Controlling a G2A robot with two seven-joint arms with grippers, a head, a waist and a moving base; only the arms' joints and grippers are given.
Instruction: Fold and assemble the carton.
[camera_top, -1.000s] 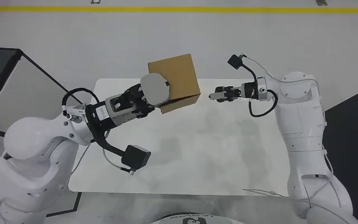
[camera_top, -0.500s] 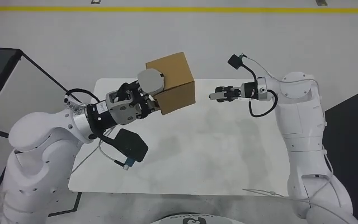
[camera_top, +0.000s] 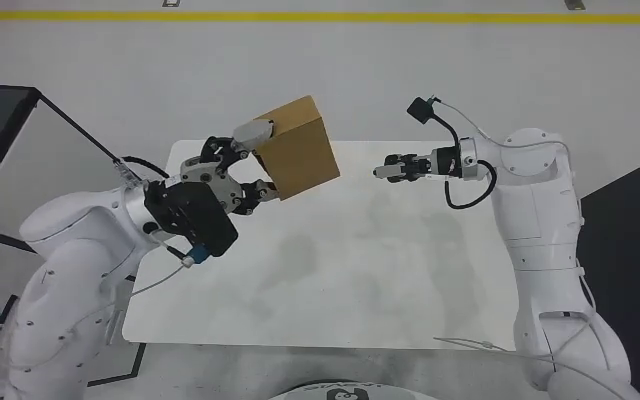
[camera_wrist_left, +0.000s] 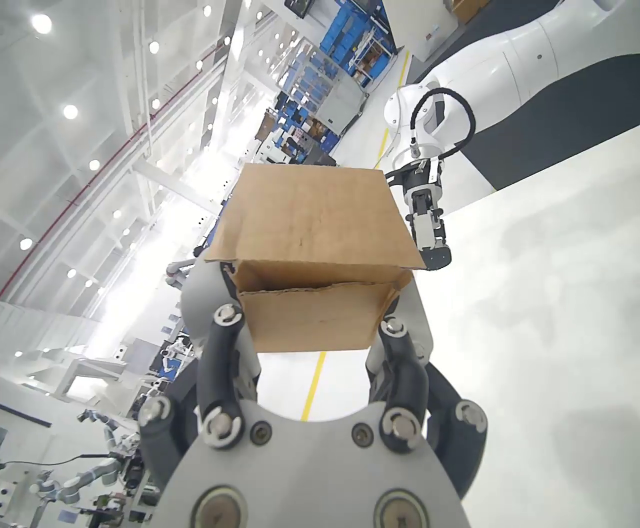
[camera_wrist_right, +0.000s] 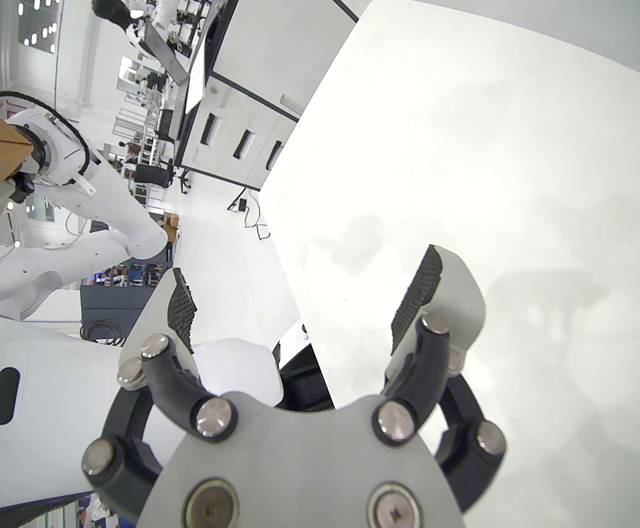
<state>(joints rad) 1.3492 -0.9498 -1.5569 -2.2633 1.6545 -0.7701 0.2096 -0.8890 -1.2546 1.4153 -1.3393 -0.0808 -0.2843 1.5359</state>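
The left hand (camera_top: 262, 160) grips the carton (camera_top: 297, 147), one finger (camera_wrist_left: 202, 300) pressed on each of two opposite sides. The brown box hangs tilted in the air over the far left corner of the worktop (camera_top: 400, 280), touching no surface. Seen from the left wrist, the carton (camera_wrist_left: 310, 225) turns one end toward the camera. There a broad upper panel juts out over an inner flap with a ragged edge, and a dark gap shows between the two.

The right hand (camera_top: 385, 170) sits above the far edge of the worktop, right of the carton and well apart from it, with its tips pointing toward the box. Its ribbed pads (camera_wrist_right: 417, 290) stand wide apart with nothing between them.
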